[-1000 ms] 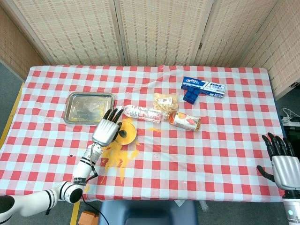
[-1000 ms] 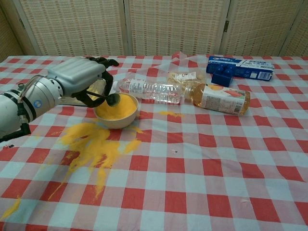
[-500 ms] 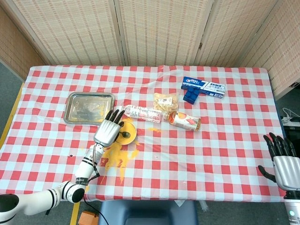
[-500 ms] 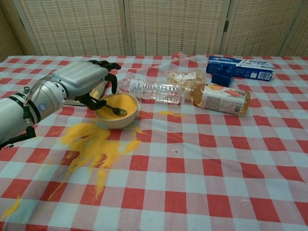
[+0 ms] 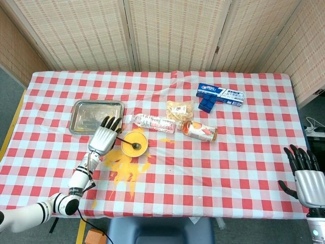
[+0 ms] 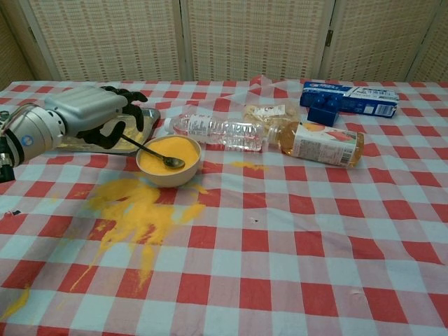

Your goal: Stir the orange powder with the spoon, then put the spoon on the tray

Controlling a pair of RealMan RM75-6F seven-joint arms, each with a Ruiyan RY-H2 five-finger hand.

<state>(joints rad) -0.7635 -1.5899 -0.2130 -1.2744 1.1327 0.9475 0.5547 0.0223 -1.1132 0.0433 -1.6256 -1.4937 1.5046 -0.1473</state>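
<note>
Silver-backed robot hands with black fingers on white arms

The left hand (image 5: 103, 139) has a smooth silver-grey shell over its back, black fingers (image 6: 130, 98), and a white segmented forearm banded with black rings; a thin cable runs along the wrist. The right hand (image 5: 306, 176) shows the same silver shell and black fingers.

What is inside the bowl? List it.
The bowl holds orange powder and the spoon, whose handle leans out toward the left hand. The powder covers the bowl's bottom, so anything beneath it cannot be seen.
</note>
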